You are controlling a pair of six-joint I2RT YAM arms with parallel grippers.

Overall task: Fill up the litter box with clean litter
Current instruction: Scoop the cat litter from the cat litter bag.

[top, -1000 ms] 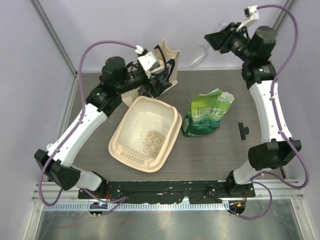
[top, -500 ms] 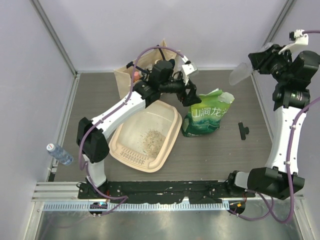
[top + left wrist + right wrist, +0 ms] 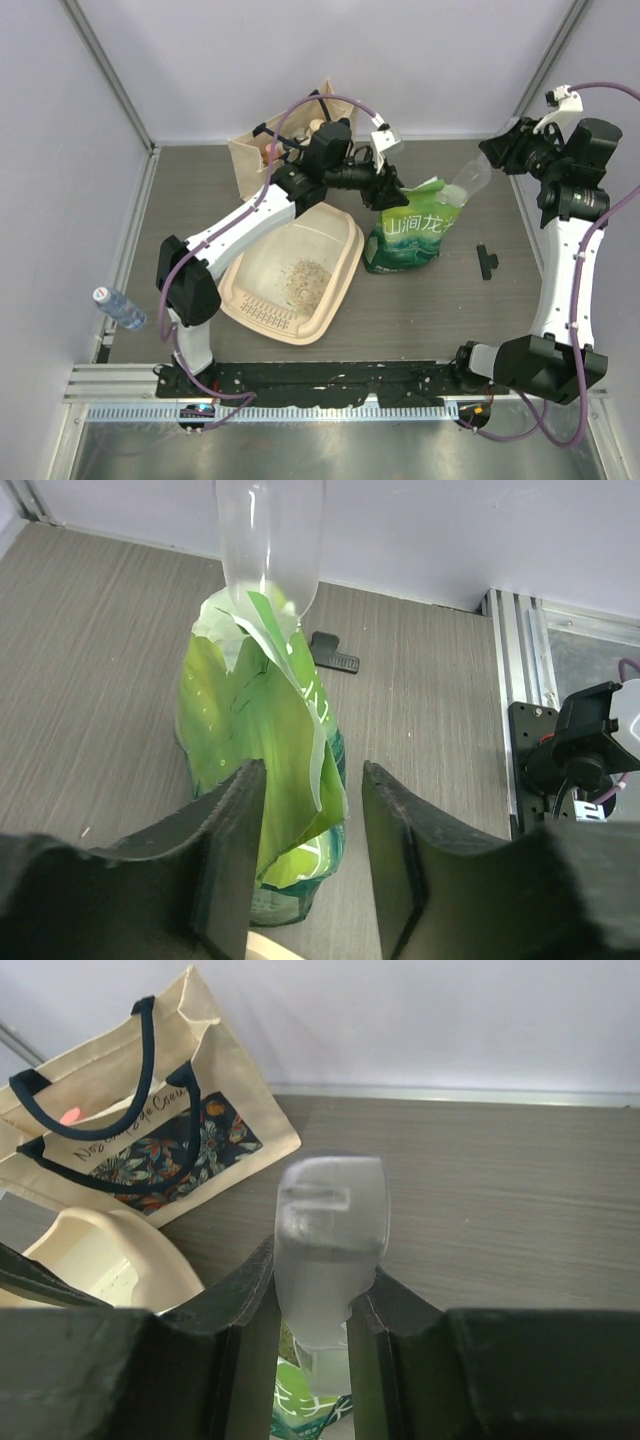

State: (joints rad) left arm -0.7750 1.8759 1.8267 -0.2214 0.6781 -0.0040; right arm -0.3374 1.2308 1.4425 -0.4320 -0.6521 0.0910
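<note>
1. Litter box. The large cream plastic rectangular litter box [image 3: 268, 248] lies on the grey wood-grain table [image 3: 440, 310], left of centre. Its ribbed slotted strip [image 3: 265, 315] is at the near end. A thin patch of clean litter [image 3: 300, 275], pale beige-grey granules with darker speckles, lies on the box floor; most of the floor is bare.

2. Litter supply. A green plastic bag with white characters [image 3: 405, 238] stands upright just right of the box, with its top torn open.

3. Left arm. The left gripper [image 3: 310, 775] reaches across the far corner of the box to the top of the green bag. Its jaws are partly spread and stand on either side of the bag's upper flap. In the left wrist view, a gap shows between the flap and one finger [image 3: 395, 860], so the flap is not clamped.

4. Right arm. The right gripper [image 3: 320, 1265] is raised over the far right of the table. Its jaws pinch a translucent frosted plastic scoop [image 3: 330, 1220] by its narrow end. The scoop's wide end hangs at the bag's open top.

5. Other items.
- A beige canvas tote bag with dark handles [image 3: 250, 155] stands at the far left, behind the box.
- A small black clip [image 3: 486, 261] lies right of the green bag, apart from it.
- A clear bottle with a blue cap [image 3: 120, 308] stands on the table by its left edge.
</note>
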